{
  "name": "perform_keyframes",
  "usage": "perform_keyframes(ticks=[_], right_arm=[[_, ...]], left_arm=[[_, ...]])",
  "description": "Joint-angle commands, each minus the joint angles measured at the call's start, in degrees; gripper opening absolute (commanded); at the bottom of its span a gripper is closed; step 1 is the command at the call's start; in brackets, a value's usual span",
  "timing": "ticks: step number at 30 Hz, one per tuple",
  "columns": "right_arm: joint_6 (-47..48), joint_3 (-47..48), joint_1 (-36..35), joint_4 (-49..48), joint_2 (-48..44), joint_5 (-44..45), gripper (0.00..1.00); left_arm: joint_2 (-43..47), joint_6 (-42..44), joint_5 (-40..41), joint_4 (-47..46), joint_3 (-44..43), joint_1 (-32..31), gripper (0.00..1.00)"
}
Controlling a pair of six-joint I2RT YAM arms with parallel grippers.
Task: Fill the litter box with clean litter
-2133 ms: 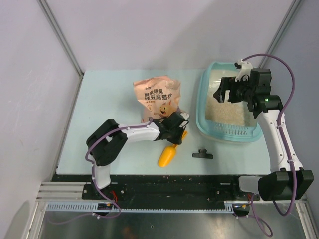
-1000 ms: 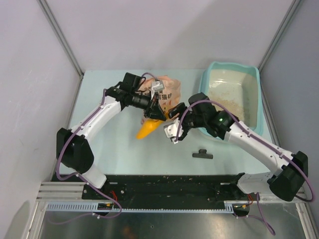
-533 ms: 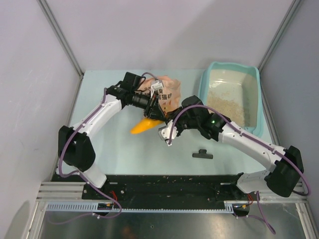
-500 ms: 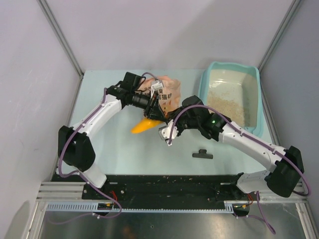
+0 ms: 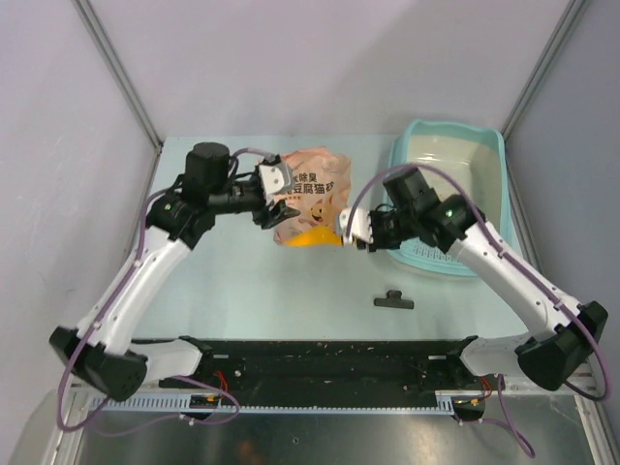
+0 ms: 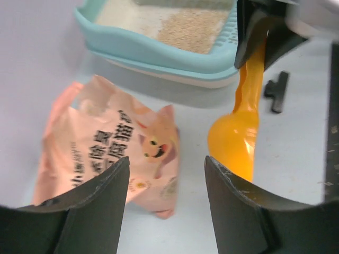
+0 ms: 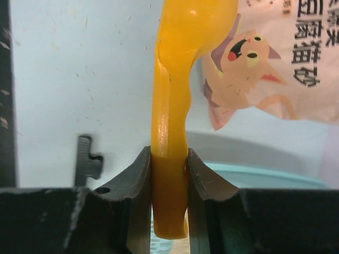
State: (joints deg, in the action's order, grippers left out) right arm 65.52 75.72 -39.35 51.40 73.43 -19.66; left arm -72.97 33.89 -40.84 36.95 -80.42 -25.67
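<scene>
The light-teal litter box (image 5: 489,155) stands at the back right, partly hidden by my right arm. Clean litter (image 6: 192,33) covers part of its floor. My right gripper (image 5: 355,233) is shut on the handle of an orange scoop (image 5: 314,236), just left of the box. In the right wrist view both fingers (image 7: 137,182) press the scoop's handle (image 7: 169,174). My left gripper (image 5: 278,205) is open and holds nothing, at the left edge of the pink-orange bag (image 5: 312,189). From the left wrist, the scoop (image 6: 234,142) hangs beyond my open left gripper (image 6: 167,197).
A small black clip (image 5: 393,300) lies on the table in front of the litter box. The bag (image 6: 106,153) lies behind the scoop. Grey walls close the table at the back and both sides.
The left gripper has opened, let go of the scoop and drawn back to the left. The right gripper has shut on the scoop's handle and carried it right, toward the litter box.
</scene>
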Motion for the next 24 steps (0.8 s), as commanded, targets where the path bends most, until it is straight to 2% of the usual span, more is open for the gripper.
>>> perform_keyframes(ticks=[1,3,4,8,12,15,19,20,22,23,24], right_arm=[[-22.3,12.3,6.4,10.3,7.2,-15.7,0.00],[-31.4,14.2,7.9,6.4,7.7,-19.9,0.00],[-33.2,13.9,8.3,5.1,7.5,-22.0,0.00],[-33.5,15.7,7.2,6.0,8.7,-23.3,0.00],[-32.5,17.3,6.9,6.4,9.3,-23.1,0.00],[-32.3,17.7,7.2,6.8,9.3,-23.8,0.00],[-32.1,17.7,7.4,6.8,8.8,-23.9,0.00],[-32.2,17.7,7.4,6.7,8.9,-23.8,0.00],[-33.2,17.7,8.1,6.3,8.8,-23.9,0.00],[-34.3,17.4,8.6,5.7,8.7,-23.9,0.00],[-37.7,17.3,9.5,3.9,8.5,-23.8,0.00]], left_arm=[[5.6,13.0,9.3,-8.0,4.9,-4.6,0.63],[6.9,18.4,12.0,-9.7,6.4,-6.6,0.63],[7.7,20.1,12.4,-10.1,6.9,-8.1,0.63],[7.3,26.9,16.9,-12.2,9.1,-11.5,0.63],[4.8,29.7,24.5,-13.9,9.6,-14.8,0.60],[3.9,31.6,25.0,-15.9,10.5,-15.2,0.56],[3.8,35.7,23.7,-17.3,12.7,-15.5,0.42],[3.7,37.0,23.4,-17.9,13.5,-15.5,0.33],[3.4,38.0,22.7,-18.1,14.0,-15.6,0.20],[3.1,37.9,22.2,-18.3,14.5,-15.7,0.07],[2.8,37.5,22.1,-18.6,14.5,-15.7,0.00]])
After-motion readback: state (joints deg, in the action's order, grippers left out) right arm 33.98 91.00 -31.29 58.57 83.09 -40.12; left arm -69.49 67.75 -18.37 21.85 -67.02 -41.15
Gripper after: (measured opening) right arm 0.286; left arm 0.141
